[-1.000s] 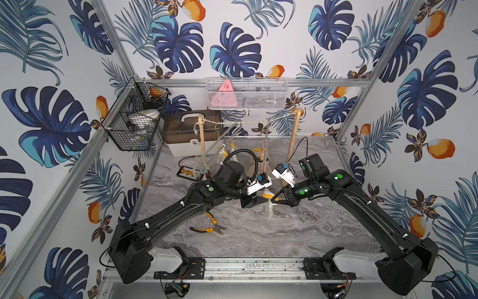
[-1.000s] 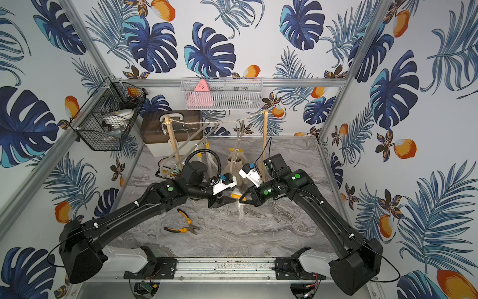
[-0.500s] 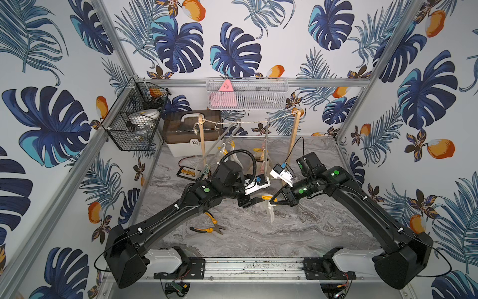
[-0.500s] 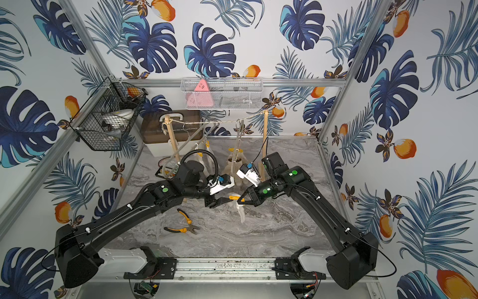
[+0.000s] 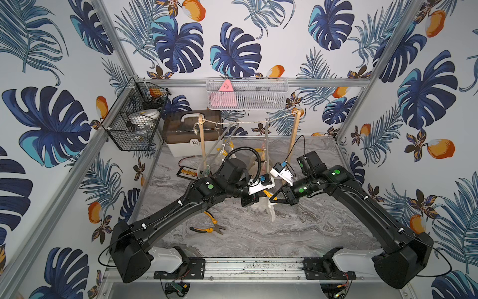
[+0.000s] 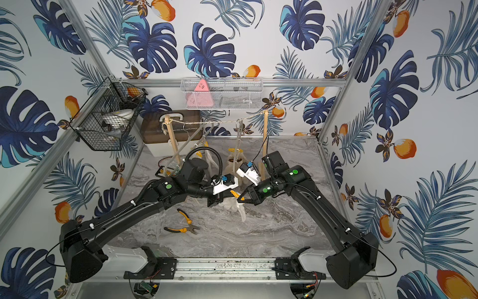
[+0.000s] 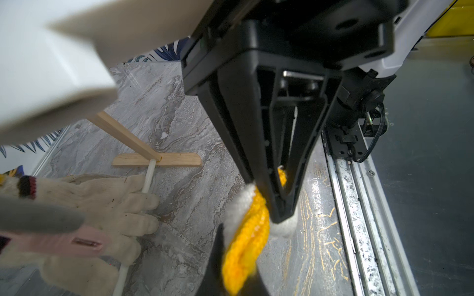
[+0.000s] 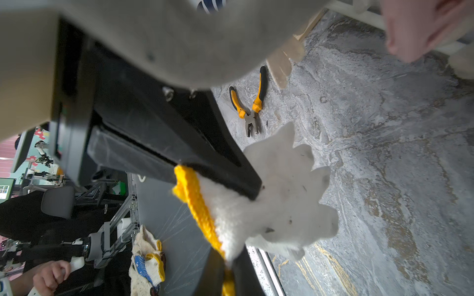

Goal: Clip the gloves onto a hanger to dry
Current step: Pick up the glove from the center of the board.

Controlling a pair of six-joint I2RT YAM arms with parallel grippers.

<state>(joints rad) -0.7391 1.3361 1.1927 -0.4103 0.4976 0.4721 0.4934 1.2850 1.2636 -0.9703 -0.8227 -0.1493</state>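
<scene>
Nearest us, pliers (image 5: pixel 207 227) lie on the table (image 5: pixel 297 233), left of centre. Beyond them, mid-table, both claws hold up a yellow-cuffed glove (image 5: pixel 266 208). The left claw (image 5: pixel 256 204) is clamped on it, and the right claw (image 5: pixel 271 200) seems pinched on its cuff. Farther back, another glove (image 6: pixel 232 163) hangs under the string (image 6: pixel 219 121).

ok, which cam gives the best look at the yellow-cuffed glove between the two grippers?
Right wrist: the yellow-cuffed glove is large in the middle of the frame, with cuff, palm and fingers all visible. Left wrist shows only its yellow cuff and a sliver of white. In both top views it is small and partly covered.
</scene>
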